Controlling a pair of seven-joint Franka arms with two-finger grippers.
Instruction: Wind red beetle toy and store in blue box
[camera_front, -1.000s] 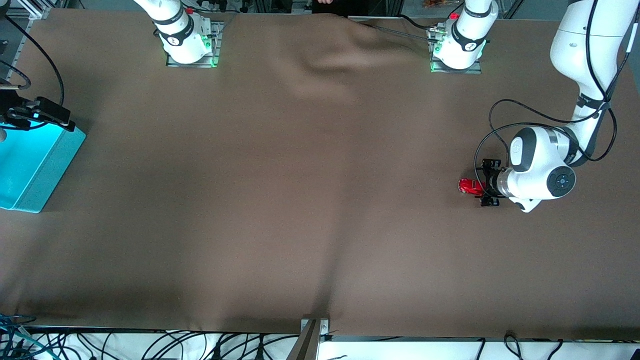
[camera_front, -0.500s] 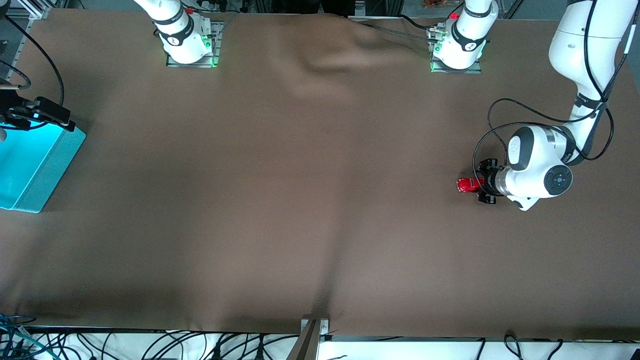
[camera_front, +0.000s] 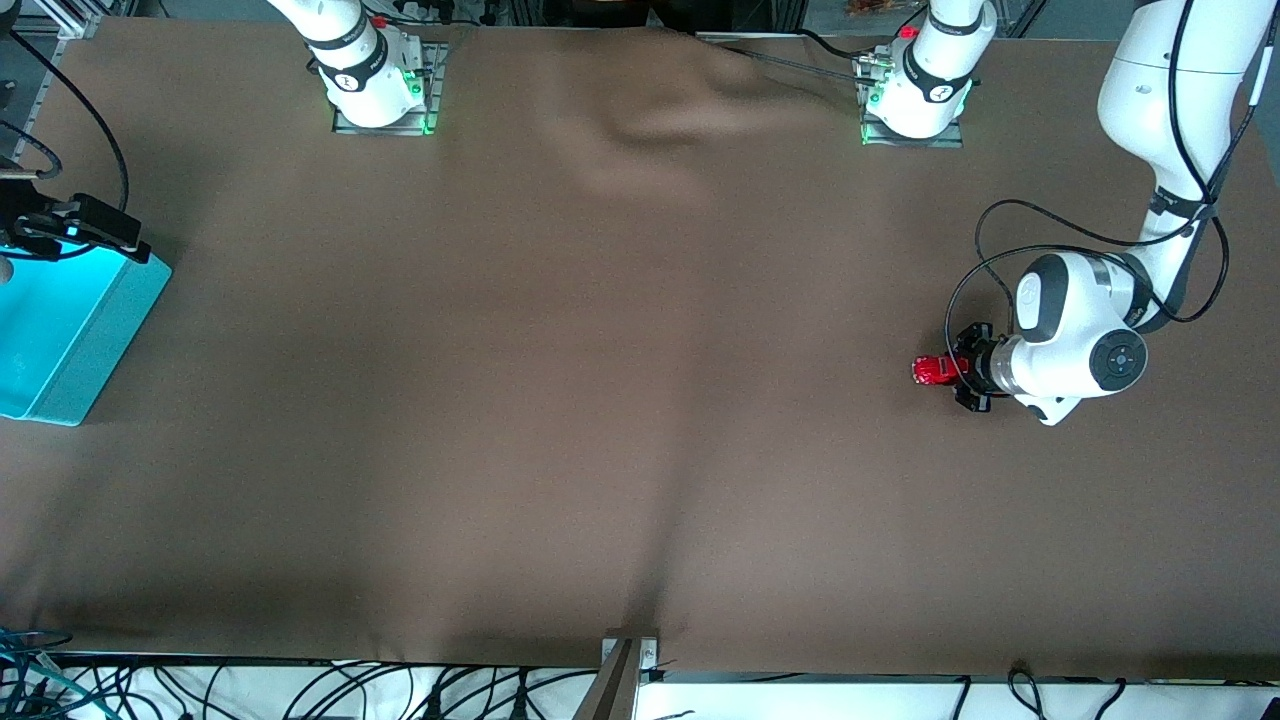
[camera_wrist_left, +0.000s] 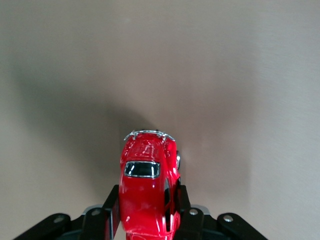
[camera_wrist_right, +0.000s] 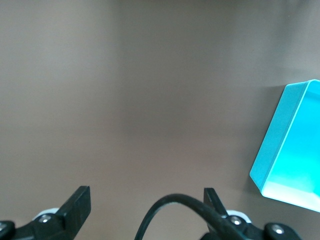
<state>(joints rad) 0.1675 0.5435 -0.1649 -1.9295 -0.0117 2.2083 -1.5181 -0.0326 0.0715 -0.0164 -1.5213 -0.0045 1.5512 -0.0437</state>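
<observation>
The left gripper was low at the table, toward the left arm's end, with its fingers clamped on the flanks of the beetle, whose wheels seemed to rest on the cloth. That low side grip probably suited dragging the car along the surface to wind it, since the nose pointed out from the jaws with bare cloth ahead. The box sat at the right arm's end, well apart from the toy, with nothing lying between them. The right gripper waited near the box, fingers apart and holding nothing. A loose black cable looped off the left arm near the toy and could perhaps snag.
</observation>
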